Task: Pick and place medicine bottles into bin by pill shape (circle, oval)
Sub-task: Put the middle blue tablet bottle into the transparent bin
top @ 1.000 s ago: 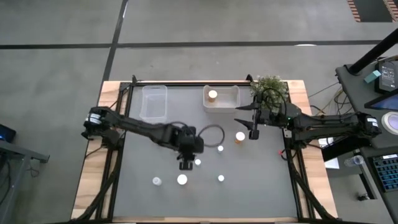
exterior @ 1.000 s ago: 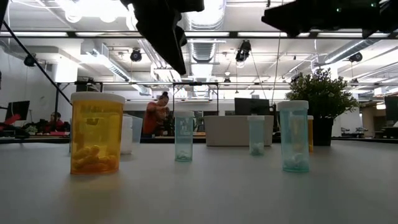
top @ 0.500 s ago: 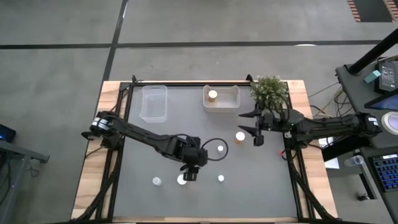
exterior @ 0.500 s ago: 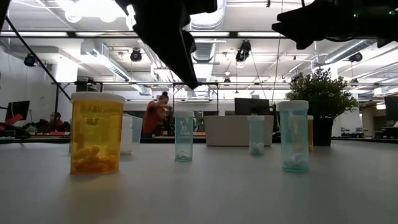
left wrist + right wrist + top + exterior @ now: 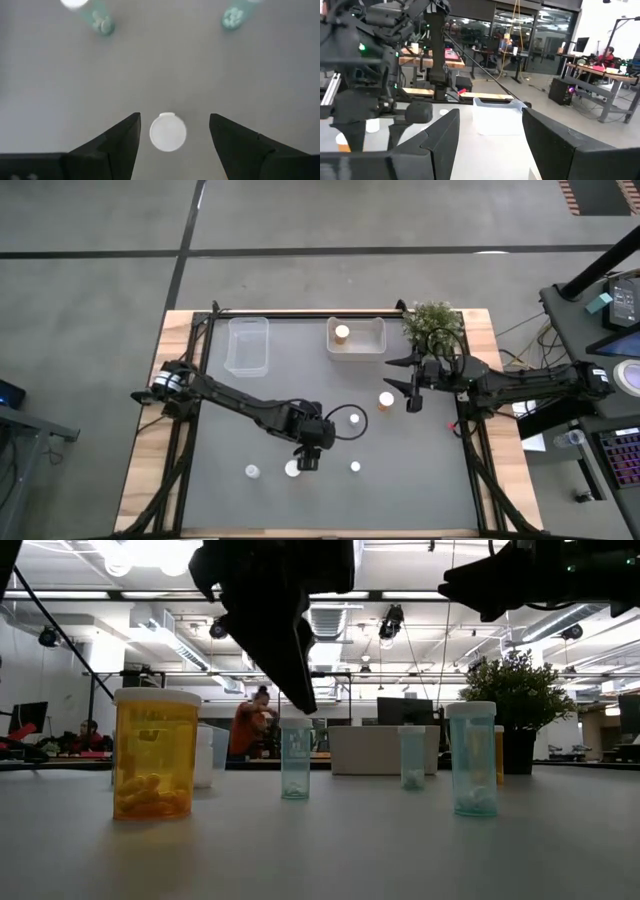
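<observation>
A white-capped medicine bottle [image 5: 168,132] stands upright on the grey table [image 5: 420,480]. My left gripper [image 5: 175,119] hangs open above it, slanting down, one finger on each side of the cap and clear of it. In the high view that bottle [image 5: 291,469] is hidden beneath the left gripper [image 5: 307,462]. Other bottles stand nearby: one at the left [image 5: 253,471], two pale ones [image 5: 355,467] [image 5: 354,419] and an orange one [image 5: 386,399]. One more [image 5: 342,332] stands in the white bin [image 5: 375,340]. My right gripper [image 5: 413,396] waits open and level by the plant.
A clear bin [image 5: 248,345] stands at the far left beside the white bin. A potted plant [image 5: 432,325] is at the far right corner. A dark cable loop [image 5: 345,420] sticks out from my left arm. In the low view a large orange bottle [image 5: 155,752] stands nearest the camera.
My left gripper has moved down and toward the table's near edge, ending over the white-capped bottle near the front. My right gripper has barely moved. No bottle has moved.
</observation>
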You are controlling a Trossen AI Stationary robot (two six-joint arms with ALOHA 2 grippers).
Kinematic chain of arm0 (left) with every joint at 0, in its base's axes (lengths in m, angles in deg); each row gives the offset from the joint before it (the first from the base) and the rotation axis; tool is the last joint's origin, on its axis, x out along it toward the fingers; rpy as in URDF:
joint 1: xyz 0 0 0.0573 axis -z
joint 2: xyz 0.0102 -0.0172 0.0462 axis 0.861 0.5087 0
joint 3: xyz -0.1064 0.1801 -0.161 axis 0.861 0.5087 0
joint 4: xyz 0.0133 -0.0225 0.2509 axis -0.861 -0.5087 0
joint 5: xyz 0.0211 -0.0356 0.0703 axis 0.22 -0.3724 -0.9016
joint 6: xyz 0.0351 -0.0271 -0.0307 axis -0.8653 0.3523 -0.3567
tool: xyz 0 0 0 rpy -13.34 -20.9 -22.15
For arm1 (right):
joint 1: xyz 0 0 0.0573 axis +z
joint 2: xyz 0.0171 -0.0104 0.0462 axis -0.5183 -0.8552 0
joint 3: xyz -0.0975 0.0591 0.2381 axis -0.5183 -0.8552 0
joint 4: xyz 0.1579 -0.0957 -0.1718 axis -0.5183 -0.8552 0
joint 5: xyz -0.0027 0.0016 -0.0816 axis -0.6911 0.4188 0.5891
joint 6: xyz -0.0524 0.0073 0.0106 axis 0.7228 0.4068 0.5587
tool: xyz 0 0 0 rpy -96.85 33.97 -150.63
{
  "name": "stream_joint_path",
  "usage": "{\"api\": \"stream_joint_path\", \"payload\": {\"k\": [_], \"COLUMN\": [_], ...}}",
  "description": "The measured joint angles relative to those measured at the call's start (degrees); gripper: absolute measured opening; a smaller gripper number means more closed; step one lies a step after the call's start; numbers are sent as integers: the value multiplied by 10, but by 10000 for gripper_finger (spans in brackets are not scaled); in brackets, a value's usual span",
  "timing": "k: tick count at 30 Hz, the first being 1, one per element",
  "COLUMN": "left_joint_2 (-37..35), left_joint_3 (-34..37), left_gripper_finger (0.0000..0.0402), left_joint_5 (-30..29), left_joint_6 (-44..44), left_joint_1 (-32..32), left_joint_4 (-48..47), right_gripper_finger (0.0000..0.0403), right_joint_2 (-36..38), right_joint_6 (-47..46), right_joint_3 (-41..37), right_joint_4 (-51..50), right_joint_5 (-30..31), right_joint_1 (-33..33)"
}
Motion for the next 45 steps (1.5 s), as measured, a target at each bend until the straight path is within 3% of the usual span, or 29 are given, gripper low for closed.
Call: {"api": "stream_joint_path", "payload": {"k": [14,32,39,45], "left_joint_2": [-1,-1,-7,-57], "left_joint_3": [32,47,48,43], "left_gripper_finger": [218,101,96,103], "left_joint_5": [3,23,24,-11], "left_joint_6": [28,45,47,26], "left_joint_1": [-6,-8,-10,-23], "left_joint_4": [34,62,63,26], "right_gripper_finger": [209,209,209,209], "right_joint_2": [0,0,0,0], "right_joint_6": [2,5,5,5], "right_joint_3": [0,0,0,0], "right_joint_4": [0,-1,-1,-1], "right_joint_5": [0,0,0,0], "right_joint_1": [0,0,0,0]}}
